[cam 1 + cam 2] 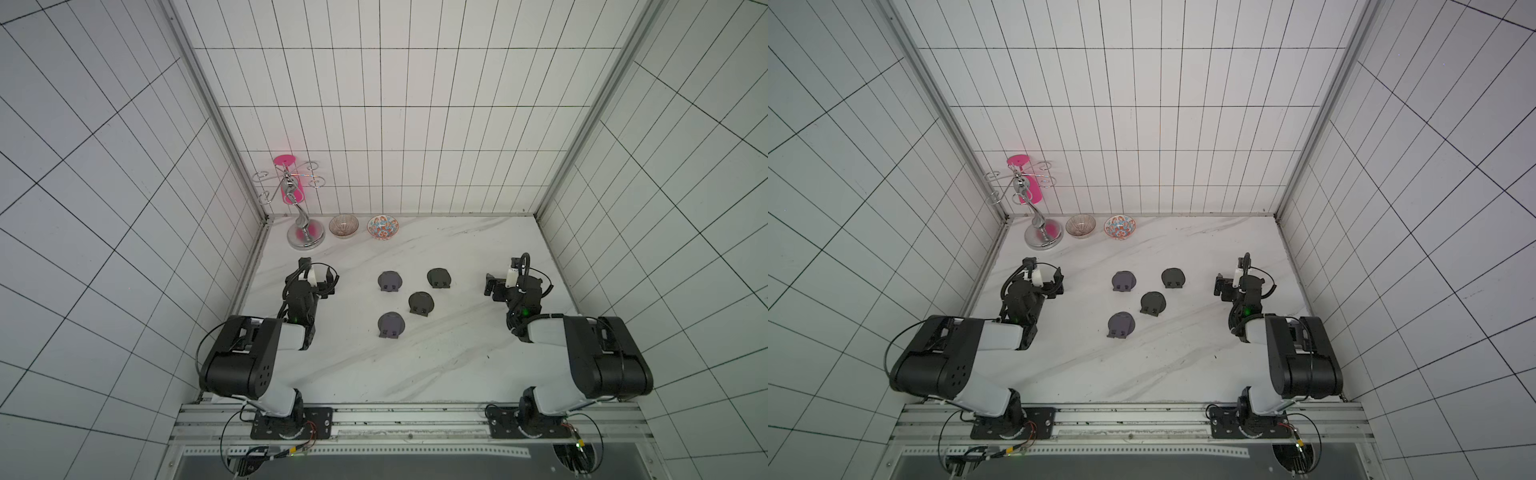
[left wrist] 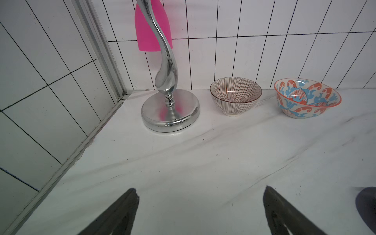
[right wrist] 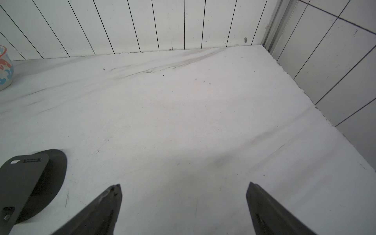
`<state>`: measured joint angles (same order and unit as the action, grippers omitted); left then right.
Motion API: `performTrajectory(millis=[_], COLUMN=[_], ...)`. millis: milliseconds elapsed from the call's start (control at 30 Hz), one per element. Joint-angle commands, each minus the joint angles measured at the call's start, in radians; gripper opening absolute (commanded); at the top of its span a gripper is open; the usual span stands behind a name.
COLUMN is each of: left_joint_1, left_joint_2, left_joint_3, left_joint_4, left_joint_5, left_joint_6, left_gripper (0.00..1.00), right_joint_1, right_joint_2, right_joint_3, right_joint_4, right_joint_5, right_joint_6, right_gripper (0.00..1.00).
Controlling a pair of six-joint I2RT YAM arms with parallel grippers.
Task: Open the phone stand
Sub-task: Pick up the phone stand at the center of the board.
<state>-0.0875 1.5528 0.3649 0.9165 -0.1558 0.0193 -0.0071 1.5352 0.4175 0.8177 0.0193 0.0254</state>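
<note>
Several dark round phone stands lie in the middle of the marble table in both top views, among them the nearest one (image 1: 391, 325) (image 1: 1121, 324) and the far right one (image 1: 439, 278) (image 1: 1173, 278). My left gripper (image 1: 329, 283) (image 2: 200, 191) hovers open at the table's left, apart from the stands, with nothing between its fingers. My right gripper (image 1: 491, 286) (image 3: 184, 186) is open at the right, empty too. In the right wrist view a stand (image 3: 30, 183) sits beside it, its plate slanting over the round base. An edge of another stand (image 2: 366, 203) shows in the left wrist view.
A chrome cup rack (image 1: 306, 237) (image 2: 169, 110) with a pink cup (image 1: 286, 178) (image 2: 150, 26) stands in the back left corner. Beside it are a striped bowl (image 1: 343, 225) (image 2: 235, 95) and a red-and-blue patterned bowl (image 1: 382, 227) (image 2: 307, 97). Tiled walls close in three sides.
</note>
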Motion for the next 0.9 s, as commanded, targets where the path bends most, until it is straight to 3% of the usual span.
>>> performTrajectory(millis=[0, 733, 867], left_joint_1=[0.005, 0.006, -0.013], left_joint_2=[0.007, -0.011, -0.045], left_joint_3=[0.011, 0.031, 0.092], left_joint_4=[0.019, -0.037, -0.154], left_joint_5=[0.013, -0.024, -0.079], left_joint_6=[0.009, -0.008, 0.0], left_gripper=[0.97, 0.97, 0.98], right_joint_1=[-0.011, -0.022, -0.022], right_joint_2=[0.008, 0.006, -0.114], right_joint_3=[0.016, 0.016, 0.061], right_joint_4=[0.0, 0.001, -0.184], right_joint_5=[-0.012, -0.013, 0.017], right_joint_6=[-0.004, 0.004, 0.022], right_gripper=[0.99, 0.99, 0.99])
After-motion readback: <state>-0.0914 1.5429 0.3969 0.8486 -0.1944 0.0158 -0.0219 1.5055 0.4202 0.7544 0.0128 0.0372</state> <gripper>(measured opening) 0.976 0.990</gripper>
